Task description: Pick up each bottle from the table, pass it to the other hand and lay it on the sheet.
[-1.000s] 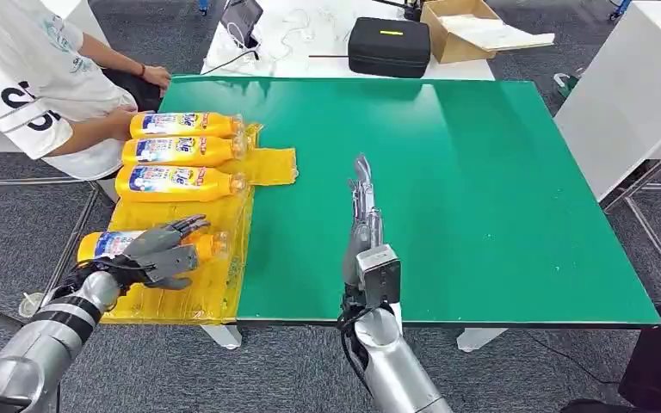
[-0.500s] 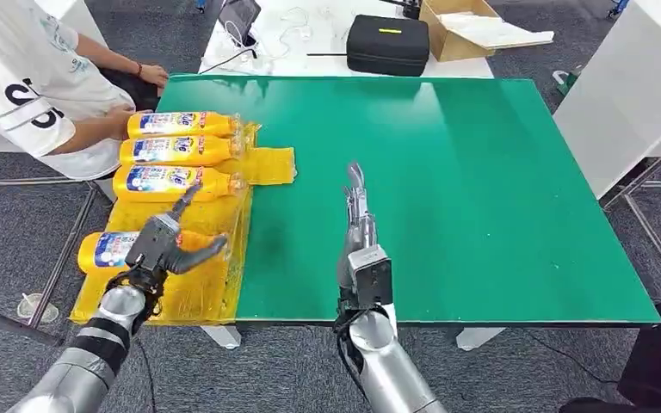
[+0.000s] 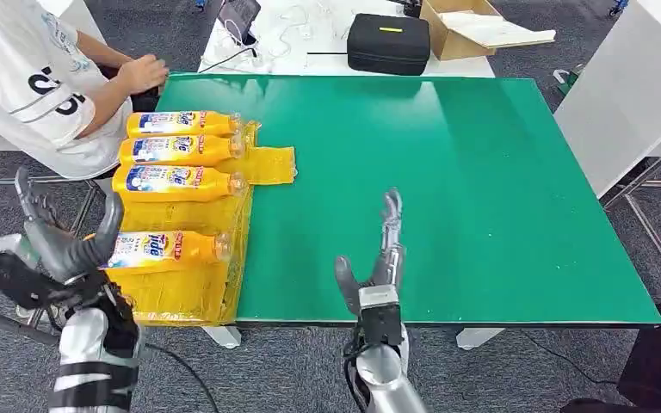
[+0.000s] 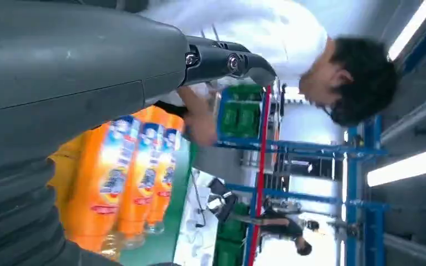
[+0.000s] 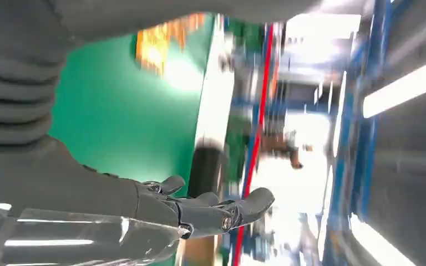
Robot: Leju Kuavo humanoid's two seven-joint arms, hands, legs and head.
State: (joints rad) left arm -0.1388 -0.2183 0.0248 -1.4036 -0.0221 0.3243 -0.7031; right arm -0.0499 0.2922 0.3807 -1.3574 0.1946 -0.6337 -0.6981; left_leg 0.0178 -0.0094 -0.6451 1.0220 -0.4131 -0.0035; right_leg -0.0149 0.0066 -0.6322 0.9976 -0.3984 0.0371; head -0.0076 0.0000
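Note:
Three orange bottles (image 3: pixel 181 151) with blue labels lie side by side on the yellow sheet (image 3: pixel 185 297) at the table's left edge. Another orange bottle (image 3: pixel 163 248) lies alone on the sheet, nearer to me. My left hand (image 3: pixel 58 245) is raised just left of this nearest bottle, fingers spread, holding nothing. The left wrist view shows the row of bottles (image 4: pixel 113 177) past my left hand's fingers (image 4: pixel 222 61). My right hand (image 3: pixel 381 258) stands edge-up over the green table (image 3: pixel 482 189) near its front edge, fingers straight and empty; the right wrist view shows this hand (image 5: pixel 199 210) the same way.
A person in a white shirt (image 3: pixel 26 77) sits at the table's far left corner, one hand (image 3: pixel 142 73) near the edge. Behind the green table a white table carries a black case (image 3: pixel 389 45) and a cardboard box (image 3: pixel 460 30). A white cabinet (image 3: pixel 637 86) stands to the right.
My left hand has risen well clear of the nearest bottle. My right hand has come down a little. The person's hand has left the bottles.

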